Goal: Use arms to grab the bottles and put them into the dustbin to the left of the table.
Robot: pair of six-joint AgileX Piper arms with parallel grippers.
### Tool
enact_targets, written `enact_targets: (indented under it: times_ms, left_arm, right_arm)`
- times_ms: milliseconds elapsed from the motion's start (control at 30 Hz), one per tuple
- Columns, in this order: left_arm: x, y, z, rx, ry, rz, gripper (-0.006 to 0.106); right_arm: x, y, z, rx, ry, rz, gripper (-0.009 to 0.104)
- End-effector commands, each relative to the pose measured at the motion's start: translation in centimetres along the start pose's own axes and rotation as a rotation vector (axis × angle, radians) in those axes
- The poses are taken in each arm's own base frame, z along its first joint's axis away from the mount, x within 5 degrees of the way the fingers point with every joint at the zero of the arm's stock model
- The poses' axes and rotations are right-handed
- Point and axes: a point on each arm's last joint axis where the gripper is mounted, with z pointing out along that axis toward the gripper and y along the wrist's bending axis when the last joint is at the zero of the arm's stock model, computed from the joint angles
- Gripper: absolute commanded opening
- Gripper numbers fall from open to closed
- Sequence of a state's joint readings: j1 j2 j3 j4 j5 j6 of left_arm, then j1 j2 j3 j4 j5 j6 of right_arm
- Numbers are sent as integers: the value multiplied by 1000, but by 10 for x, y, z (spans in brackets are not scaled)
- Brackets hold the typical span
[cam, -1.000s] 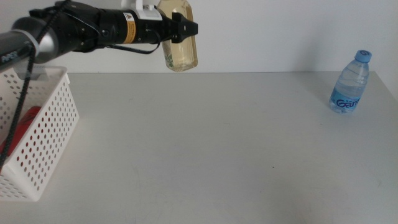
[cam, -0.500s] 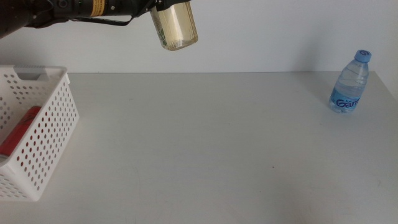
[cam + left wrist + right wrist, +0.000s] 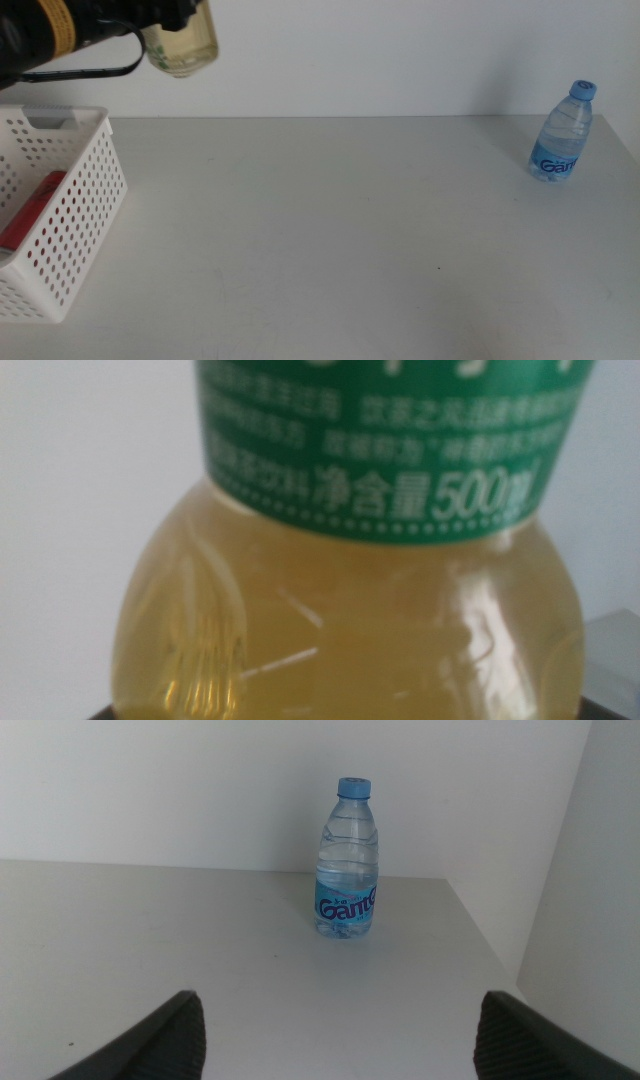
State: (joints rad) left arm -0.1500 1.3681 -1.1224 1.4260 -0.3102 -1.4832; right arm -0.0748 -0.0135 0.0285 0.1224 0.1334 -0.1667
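My left gripper is shut on the yellow tea bottle and holds it high at the picture's top left, just right of the dustbin. The bottle fills the left wrist view, green label showing. The white perforated dustbin stands at the table's left edge with the red can lying inside. The clear water bottle with blue cap stands upright at the far right of the table. My right gripper is open and empty, facing the water bottle from some distance; it is out of the middle view.
A white wall runs behind the table. In the right wrist view the table's right edge passes close beside the water bottle.
My left arm has swung left and up with the tea bottle, from above the table's back middle toward the dustbin. The water bottle has not moved.
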Motion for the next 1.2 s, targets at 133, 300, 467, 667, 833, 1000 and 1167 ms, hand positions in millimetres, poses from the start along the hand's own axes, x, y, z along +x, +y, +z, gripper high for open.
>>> enact_targets:
  times_ms: [133,300,467,667,833,1000,1167]
  left_arm:
    - [-53,-7,-58,-232,-183,44,-2]
    - [-59,-10,-76,-381,-85,81,-2]
    - [-77,-6,-88,-356,181,159,-2]
    - [-99,37,-92,-312,399,48,-2]
    - [-97,86,-82,-347,604,-20,-2]
    - [-70,136,-53,-374,758,-133,-2]
    - [-34,168,-29,-398,875,-174,-2]
  right_arm:
    - [-10,-2,-3,21,-101,-18,75]
    - [-10,-2,-3,21,-101,-18,75]
    - [-10,-2,-3,21,-101,-18,75]
    - [-10,-2,-3,21,-101,-18,75]
    - [-10,-2,-3,21,-101,-18,75]
    - [-10,-2,-3,21,-101,-18,75]
    - [-10,-2,-3,21,-101,-18,75]
